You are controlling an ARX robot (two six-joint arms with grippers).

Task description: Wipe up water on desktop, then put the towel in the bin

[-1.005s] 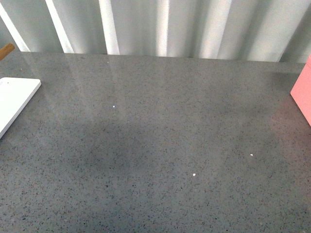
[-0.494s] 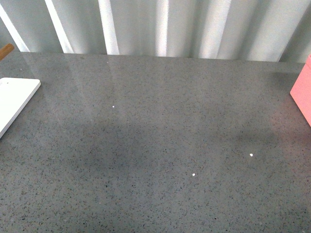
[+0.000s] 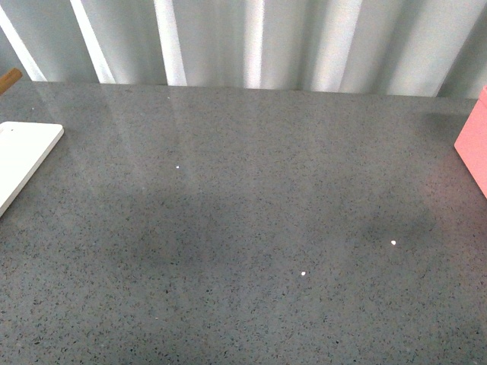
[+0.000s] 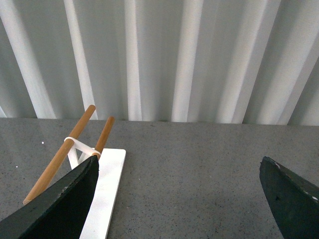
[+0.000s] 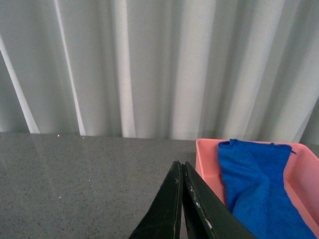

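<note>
The dark-grey speckled desktop (image 3: 251, 228) fills the front view; neither gripper shows there. In the right wrist view the blue towel (image 5: 256, 189) lies draped inside the pink bin (image 5: 207, 157), which also shows at the front view's right edge (image 3: 475, 148). My right gripper (image 5: 180, 167) is shut and empty, beside the bin's near wall, above the desktop (image 5: 75, 184). My left gripper (image 4: 177, 172) is open and empty above the desktop (image 4: 184, 184), with one finger (image 4: 75, 191) over a white board.
A flat white board (image 3: 23, 156) lies at the desktop's left edge; in the left wrist view (image 4: 107, 189) it carries a rack of two wooden rods (image 4: 65, 149). A pleated white curtain (image 3: 251, 42) stands behind the desktop. A few tiny white specks (image 3: 303, 273) dot the surface.
</note>
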